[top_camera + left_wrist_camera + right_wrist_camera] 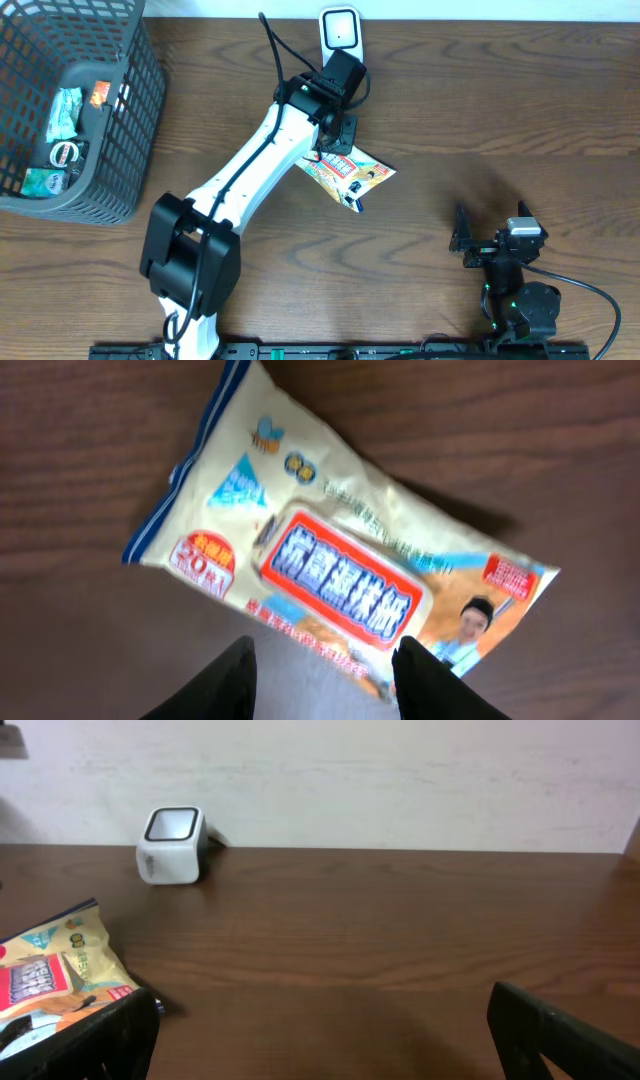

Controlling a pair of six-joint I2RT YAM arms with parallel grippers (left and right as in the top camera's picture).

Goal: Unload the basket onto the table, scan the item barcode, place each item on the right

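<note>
Overhead, packet [350, 175] on wood table [500, 100], white wall [400, 780]

Item: flat wipes packet [345, 175], soft pouch. Cream-yellow front, blue strip along one end seam. Red-bordered white flap label in the middle with blue characters; small red badge near the blue end; a printed face at the opposite corner. Lies flat, printed side up, on the brown wooden table [500, 100], set diagonally, around mid-table.

Scanner [340, 30]: small white block with a dark-rimmed window, upright at the table's far edge. It is directly beyond the packet and clearly apart from it.
</note>
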